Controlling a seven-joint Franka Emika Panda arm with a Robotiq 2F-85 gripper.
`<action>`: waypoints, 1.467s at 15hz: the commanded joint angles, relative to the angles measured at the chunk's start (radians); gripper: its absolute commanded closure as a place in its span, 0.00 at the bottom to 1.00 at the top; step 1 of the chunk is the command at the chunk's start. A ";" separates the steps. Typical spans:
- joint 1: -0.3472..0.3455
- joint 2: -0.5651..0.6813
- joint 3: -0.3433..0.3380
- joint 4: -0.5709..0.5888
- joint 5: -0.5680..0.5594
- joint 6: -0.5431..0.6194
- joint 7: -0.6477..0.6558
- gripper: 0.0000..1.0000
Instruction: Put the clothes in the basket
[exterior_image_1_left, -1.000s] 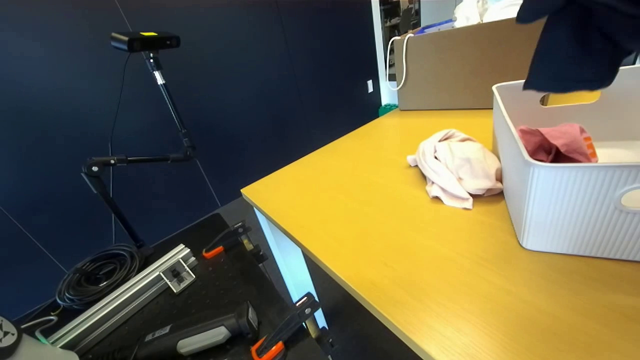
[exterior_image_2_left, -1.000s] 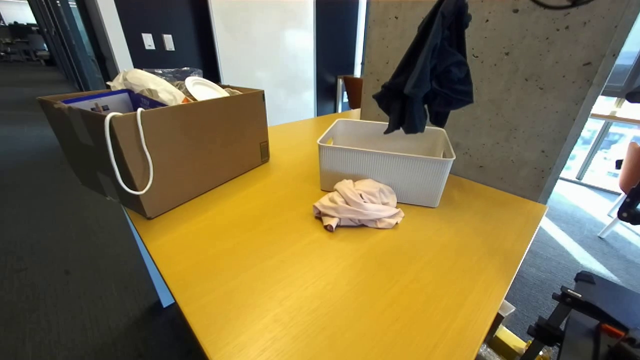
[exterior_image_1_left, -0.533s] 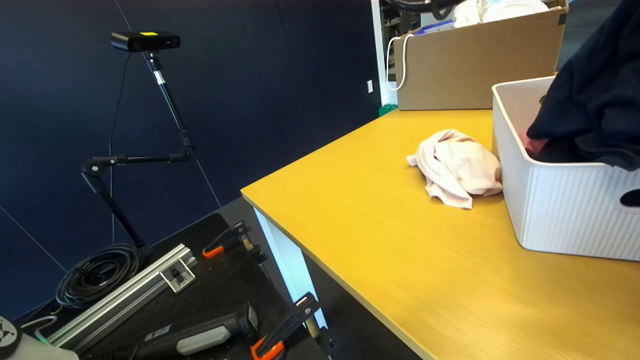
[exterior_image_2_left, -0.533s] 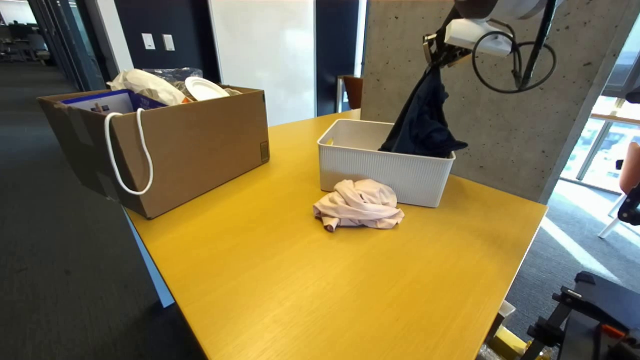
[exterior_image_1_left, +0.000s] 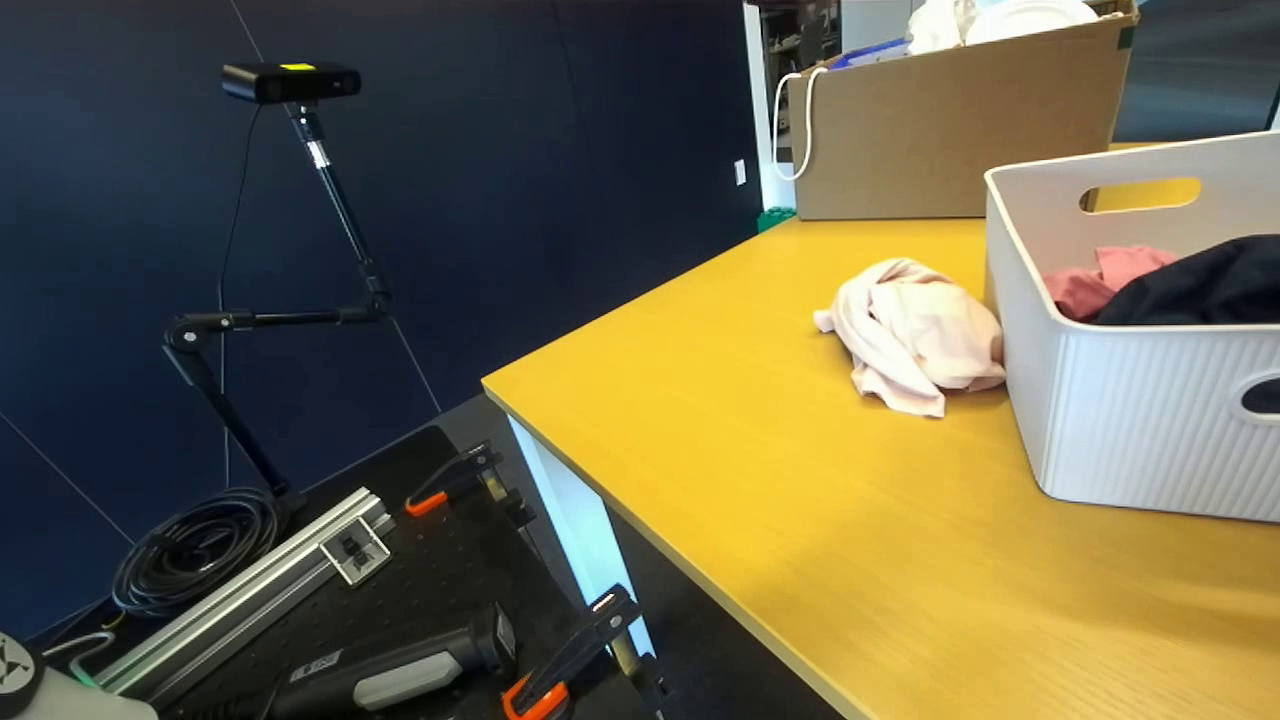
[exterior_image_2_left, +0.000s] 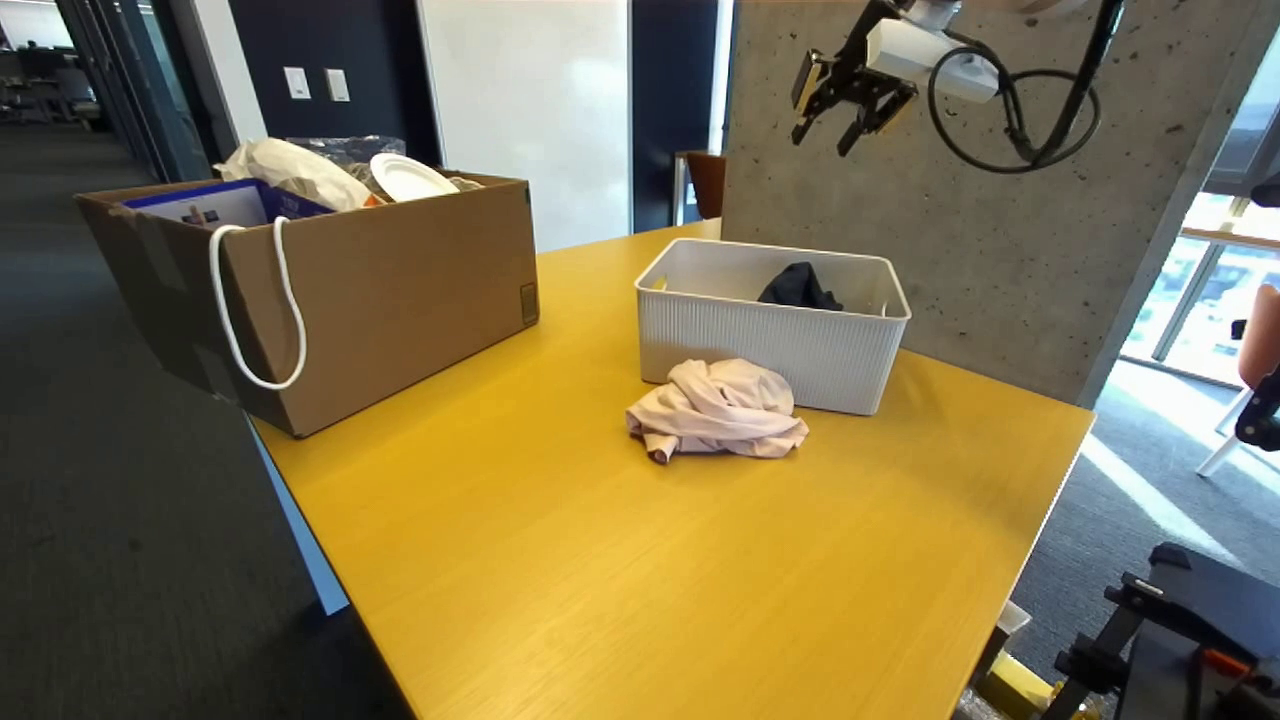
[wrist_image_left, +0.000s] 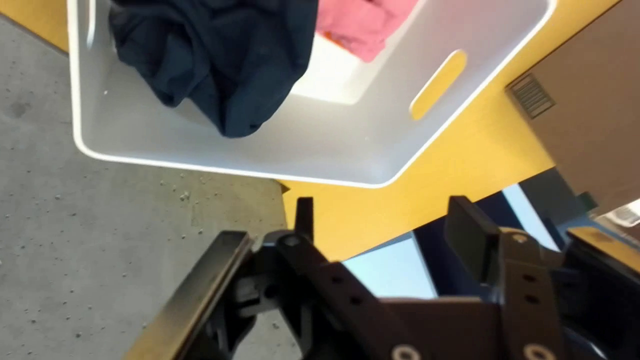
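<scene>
Dark navy cloth (wrist_image_left: 225, 65) lies loosely inside the white basket (exterior_image_2_left: 760, 345), beside a pinkish-red garment (wrist_image_left: 362, 25). Both garments also show over the basket wall (exterior_image_1_left: 1150, 420) in an exterior view. A pale pink cloth (exterior_image_2_left: 718, 410) is crumpled on the table, right against the basket's outer side; in an exterior view this pale cloth (exterior_image_1_left: 915, 330) sits left of the basket. My gripper (exterior_image_2_left: 820, 140) hangs well above the basket, jaws apart. From the wrist, the gripper (wrist_image_left: 381, 205) has nothing between its fingers and stands clear of the navy cloth.
A full cardboard box (exterior_image_2_left: 400, 290) with a white rope handle stands on the yellow table (exterior_image_2_left: 600, 580). Behind the basket rises a concrete pillar (exterior_image_2_left: 1000, 250). Clamps (exterior_image_1_left: 570, 650) and a black platform lie beside the table's edge.
The navy cloth came down into the basket and was let go. The jaws opened, and the gripper has since risen slightly and shifted away from it. The pale pink cloth stayed put.
</scene>
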 joint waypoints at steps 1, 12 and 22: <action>-0.021 -0.144 0.122 -0.142 0.011 -0.135 -0.047 0.01; -0.014 0.150 0.247 -0.087 0.078 -0.316 -0.053 0.00; 0.011 0.382 0.201 0.048 -0.104 -0.184 -0.146 0.00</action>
